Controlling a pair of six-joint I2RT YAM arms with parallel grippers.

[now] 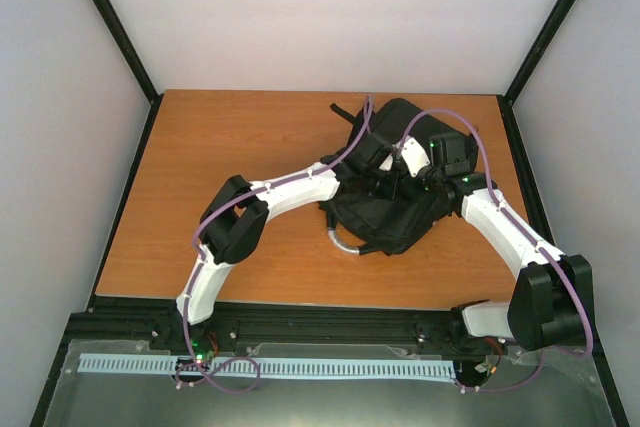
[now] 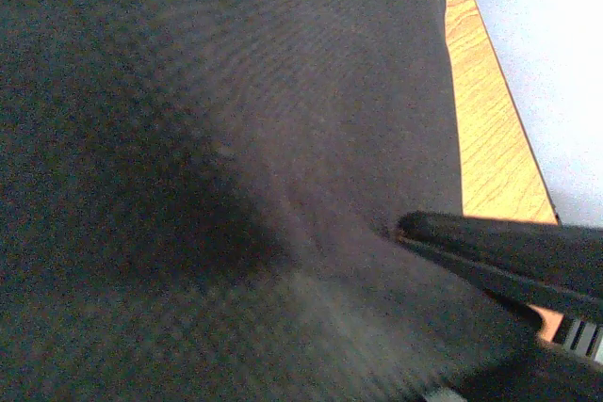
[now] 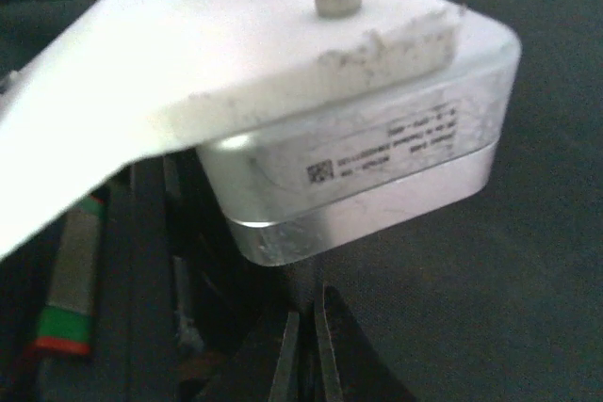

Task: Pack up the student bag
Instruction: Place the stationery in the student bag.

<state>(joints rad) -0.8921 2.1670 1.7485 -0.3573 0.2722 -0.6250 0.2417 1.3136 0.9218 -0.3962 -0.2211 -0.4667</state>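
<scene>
Black fabric student bag [image 2: 188, 138] fills most of what we see past our left hand [image 2: 415, 235]. The hand's two dark fingers lie closed together with their tips at the cloth, where a soft fold runs up to them. Whether any cloth is caught between them we cannot tell.

Our right hand [image 3: 306, 364] is also closed, its fingers almost blade to blade just above the dark cloth, and we cannot tell if they nip anything. Above it a white plate with two screws [image 3: 236, 54] and a silver labelled block [image 3: 377, 185] hide much of that view.

From above, both hands meet over the middle of the student bag, close beside each other. It lies on the right half of the orange-brown wooden counter [image 1: 250, 147], its pale grey loop handle [image 1: 343, 240] curling out at the near left edge.
</scene>
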